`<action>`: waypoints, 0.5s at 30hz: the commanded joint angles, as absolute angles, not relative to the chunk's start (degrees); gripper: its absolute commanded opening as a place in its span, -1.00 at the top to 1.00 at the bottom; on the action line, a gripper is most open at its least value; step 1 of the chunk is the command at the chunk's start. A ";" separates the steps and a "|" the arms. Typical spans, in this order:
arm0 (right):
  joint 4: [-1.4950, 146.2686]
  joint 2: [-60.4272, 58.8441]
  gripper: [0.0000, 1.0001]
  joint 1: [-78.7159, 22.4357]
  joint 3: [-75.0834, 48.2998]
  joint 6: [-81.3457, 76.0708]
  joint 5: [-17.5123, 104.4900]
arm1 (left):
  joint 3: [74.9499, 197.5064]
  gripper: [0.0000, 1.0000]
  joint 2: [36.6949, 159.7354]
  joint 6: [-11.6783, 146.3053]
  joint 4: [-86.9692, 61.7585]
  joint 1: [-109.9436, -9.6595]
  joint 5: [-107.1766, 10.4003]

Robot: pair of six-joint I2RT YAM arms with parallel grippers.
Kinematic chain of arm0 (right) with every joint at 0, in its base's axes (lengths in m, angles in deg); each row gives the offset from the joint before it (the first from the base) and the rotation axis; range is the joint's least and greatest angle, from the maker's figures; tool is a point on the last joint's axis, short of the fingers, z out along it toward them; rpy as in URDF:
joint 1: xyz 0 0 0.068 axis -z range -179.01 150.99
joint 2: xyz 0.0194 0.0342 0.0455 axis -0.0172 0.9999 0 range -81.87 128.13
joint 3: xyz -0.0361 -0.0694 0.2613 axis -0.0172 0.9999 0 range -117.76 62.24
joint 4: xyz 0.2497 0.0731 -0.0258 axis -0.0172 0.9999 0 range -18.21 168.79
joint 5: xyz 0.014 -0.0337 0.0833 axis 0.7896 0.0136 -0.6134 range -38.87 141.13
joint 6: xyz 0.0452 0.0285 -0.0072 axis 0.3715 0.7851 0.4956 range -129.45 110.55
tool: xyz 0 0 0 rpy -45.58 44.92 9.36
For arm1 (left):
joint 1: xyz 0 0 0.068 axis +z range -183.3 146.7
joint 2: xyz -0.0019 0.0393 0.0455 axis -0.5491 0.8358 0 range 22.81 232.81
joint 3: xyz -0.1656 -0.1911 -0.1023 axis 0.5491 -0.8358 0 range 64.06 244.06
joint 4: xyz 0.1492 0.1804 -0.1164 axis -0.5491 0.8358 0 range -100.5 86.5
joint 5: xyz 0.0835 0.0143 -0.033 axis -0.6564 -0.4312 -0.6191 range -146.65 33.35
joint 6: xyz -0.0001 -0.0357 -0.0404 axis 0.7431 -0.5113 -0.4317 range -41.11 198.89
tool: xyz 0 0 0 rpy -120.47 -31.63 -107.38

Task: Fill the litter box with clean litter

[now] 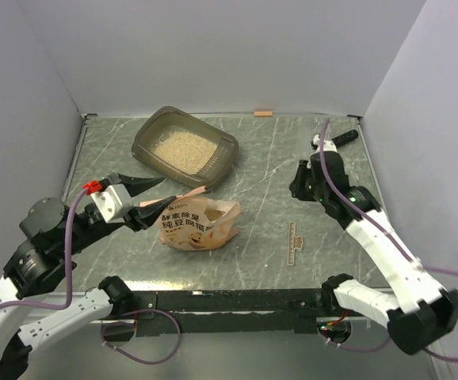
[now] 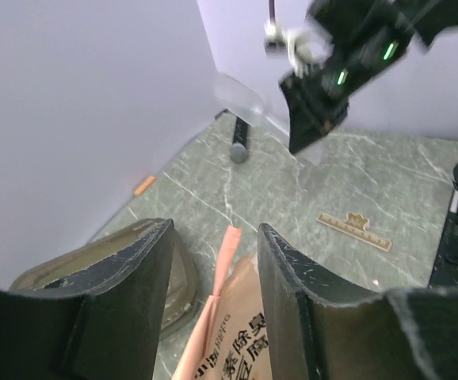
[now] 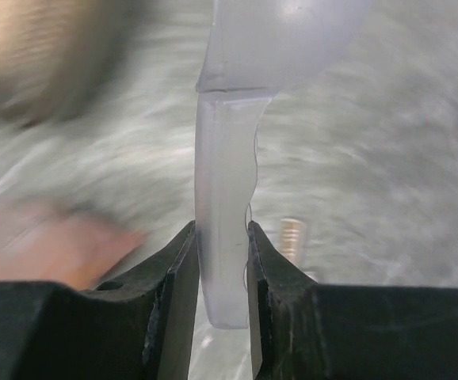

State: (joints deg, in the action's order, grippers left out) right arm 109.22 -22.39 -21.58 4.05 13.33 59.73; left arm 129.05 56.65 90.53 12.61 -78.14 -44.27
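Observation:
The grey-brown litter box (image 1: pixel 146 139) stands at the back left with beige litter (image 1: pixel 183 148) in it; its rim shows in the left wrist view (image 2: pixel 94 257). The orange-pink litter pouch (image 1: pixel 197 222) lies on its side in the middle. My left gripper (image 1: pixel 153 198) is open at the pouch's left end; in its wrist view (image 2: pixel 215 229) the pouch (image 2: pixel 241 332) and its torn strip lie between the fingers without touching them. My right gripper (image 1: pixel 299 179) hovers at the right, shut on the handle of a clear plastic scoop (image 3: pixel 225 237).
A black stick (image 1: pixel 344 140) lies at the back right by the wall. A flat wooden ruler-like piece (image 1: pixel 299 241) lies right of the pouch. A scrap of orange tape (image 1: pixel 263 114) sits at the back edge. White walls close in three sides.

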 commanded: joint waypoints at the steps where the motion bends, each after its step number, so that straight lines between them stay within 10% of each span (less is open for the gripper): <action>1: 115.99 -27.20 1.00 -27.57 -5.95 0.33 36.84 | 130.59 -0.04 58.32 90.23 14.72 -78.13 -41.10; 15: 128.12 -22.73 1.00 -49.01 -17.65 -13.49 15.09 | 128.66 -0.16 55.24 87.15 14.02 -78.13 -34.15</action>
